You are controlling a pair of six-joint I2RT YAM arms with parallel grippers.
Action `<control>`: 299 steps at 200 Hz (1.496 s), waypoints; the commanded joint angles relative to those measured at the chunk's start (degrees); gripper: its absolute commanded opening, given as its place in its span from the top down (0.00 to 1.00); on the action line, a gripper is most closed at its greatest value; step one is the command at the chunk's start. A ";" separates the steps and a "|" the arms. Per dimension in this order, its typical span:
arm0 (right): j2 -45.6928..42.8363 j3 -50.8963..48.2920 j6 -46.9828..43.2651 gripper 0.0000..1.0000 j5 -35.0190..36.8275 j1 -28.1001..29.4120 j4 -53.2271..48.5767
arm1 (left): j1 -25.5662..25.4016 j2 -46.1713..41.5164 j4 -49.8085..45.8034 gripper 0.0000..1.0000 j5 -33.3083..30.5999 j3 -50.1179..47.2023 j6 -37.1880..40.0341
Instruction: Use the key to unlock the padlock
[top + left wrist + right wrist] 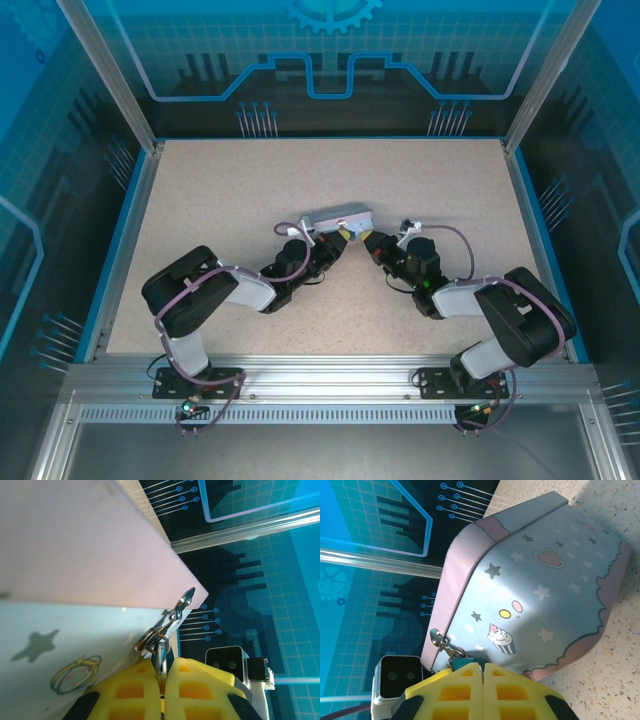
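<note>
At the tin's clasp (182, 605), left tool (161, 669) pinches, seemingly, the padlock (161, 652); right tool (481, 669) clenched alongside.

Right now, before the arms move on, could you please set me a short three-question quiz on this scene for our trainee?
1. True or false: the left gripper and the right gripper both stand wide open.
2. Which picture on the pastel tin sits nearest the right gripper? A cupcake, B car, C fish.
3. What is the left gripper pinching?
Key: 1 false, both are shut. 2 A. 3 a silvery metal loop at the tin's clasp.
</note>
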 commanded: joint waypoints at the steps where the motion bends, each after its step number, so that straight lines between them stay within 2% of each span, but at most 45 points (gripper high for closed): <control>1: -1.41 0.57 -0.81 0.98 0.27 0.48 2.22 | -0.44 0.18 5.18 1.00 0.20 2.14 -0.21; 75: 0.76 0.86 -0.45 0.98 -0.28 0.94 4.28 | -0.50 0.03 5.81 1.00 0.59 2.66 -0.82; 126: 2.20 -0.12 -0.19 0.98 0.16 2.31 6.00 | -0.58 0.94 9.67 1.00 -0.36 3.35 -5.55; 197: 3.63 -2.29 -0.41 0.97 0.08 3.43 7.83 | -0.57 -0.05 9.02 1.00 -0.69 3.72 -5.33; 299: 3.65 -2.63 -4.93 0.97 -7.26 1.30 7.20 | -0.27 -1.83 7.01 1.00 0.91 3.02 -5.02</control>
